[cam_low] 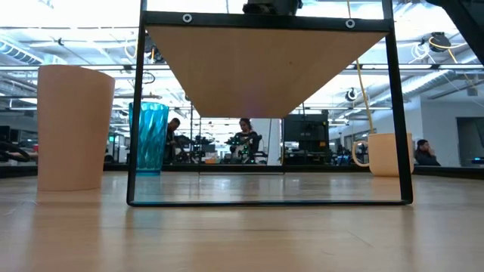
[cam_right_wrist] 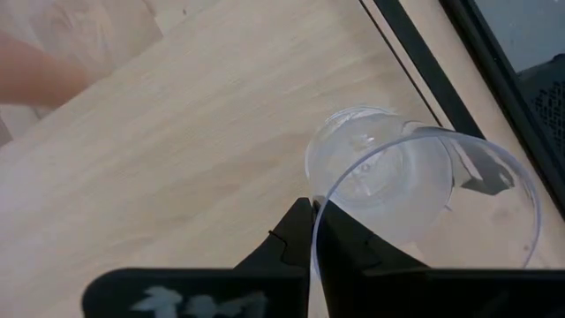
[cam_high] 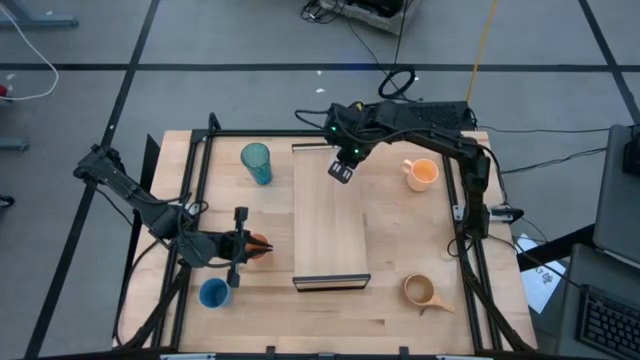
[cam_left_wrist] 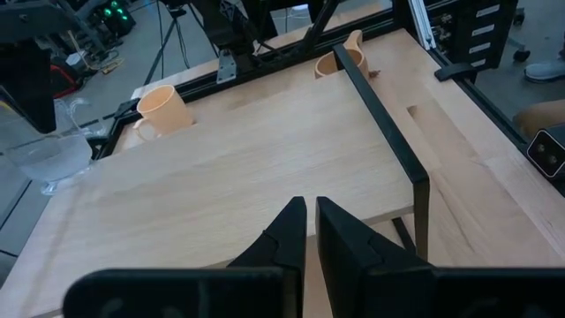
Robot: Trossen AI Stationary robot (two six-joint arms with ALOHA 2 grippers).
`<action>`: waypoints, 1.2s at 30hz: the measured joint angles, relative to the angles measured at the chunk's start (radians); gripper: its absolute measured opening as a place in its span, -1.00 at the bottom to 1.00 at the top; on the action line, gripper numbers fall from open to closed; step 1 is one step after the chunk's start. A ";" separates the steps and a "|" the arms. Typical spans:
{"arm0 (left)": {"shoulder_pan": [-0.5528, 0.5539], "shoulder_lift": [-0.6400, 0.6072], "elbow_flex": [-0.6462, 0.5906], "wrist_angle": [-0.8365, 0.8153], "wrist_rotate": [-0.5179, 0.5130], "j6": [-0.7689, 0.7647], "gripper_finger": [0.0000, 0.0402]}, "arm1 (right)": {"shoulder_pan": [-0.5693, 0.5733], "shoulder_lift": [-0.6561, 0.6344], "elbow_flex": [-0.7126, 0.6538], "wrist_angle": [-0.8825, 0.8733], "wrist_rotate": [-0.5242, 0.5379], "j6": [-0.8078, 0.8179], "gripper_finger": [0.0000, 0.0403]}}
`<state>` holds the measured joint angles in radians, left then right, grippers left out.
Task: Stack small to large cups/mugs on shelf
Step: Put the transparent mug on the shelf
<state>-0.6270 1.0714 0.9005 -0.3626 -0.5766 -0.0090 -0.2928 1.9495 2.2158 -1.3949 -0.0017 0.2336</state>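
Observation:
My right gripper [cam_high: 342, 170] is shut on the clear glass cup [cam_right_wrist: 397, 177] over the far end of the light-wood shelf [cam_high: 330, 225]. My left gripper [cam_left_wrist: 311, 231] is shut, at the shelf's left side. The small orange cup [cam_high: 263, 246] shows beneath its fingers and stands upright on the table [cam_low: 74, 128] with no finger on it. The blue cup [cam_high: 213, 292] stands at the near left, the teal tumbler [cam_high: 257, 162] at the far left, the orange handled mug [cam_high: 423, 173] at the far right and the tan handled mug [cam_high: 420, 291] at the near right. My right gripper pinches the glass cup's rim [cam_right_wrist: 331, 196] between its two fingers, one finger on each side of the wall. The fingers come from above, slanting down. The cup hangs below them, base toward the plank; whether the base touches the plank I cannot tell.
A black frame [cam_high: 205, 160] runs round the wooden tabletop. The shelf stands raised on a dark frame [cam_low: 268, 202], with open room beneath it. Bare plank lies between the glass cup and the shelf's near end. People sit in the room far behind the table.

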 joint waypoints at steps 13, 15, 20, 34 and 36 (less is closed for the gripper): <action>0.000 0.000 0.000 0.000 0.000 -0.005 -0.84 | 0.000 0.000 -0.047 0.036 -0.006 -0.014 -0.97; 0.000 0.000 0.000 0.000 0.000 -0.008 -0.84 | 0.000 0.000 -0.050 0.037 -0.022 -0.018 -0.97; 0.000 0.000 0.000 0.000 0.000 -0.008 -0.84 | 0.000 0.000 -0.050 0.053 -0.027 -0.018 -0.96; 0.000 0.000 0.000 0.000 0.000 -0.007 -0.84 | 0.000 0.000 -0.050 0.069 -0.029 -0.018 -0.70; 0.000 0.000 0.000 0.000 0.000 -0.007 -0.84 | 0.000 0.000 -0.049 0.074 -0.030 -0.018 -0.65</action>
<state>-0.6270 1.0714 0.9005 -0.3626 -0.5762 -0.0162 -0.2924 1.9491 2.1664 -1.3208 -0.0315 0.2153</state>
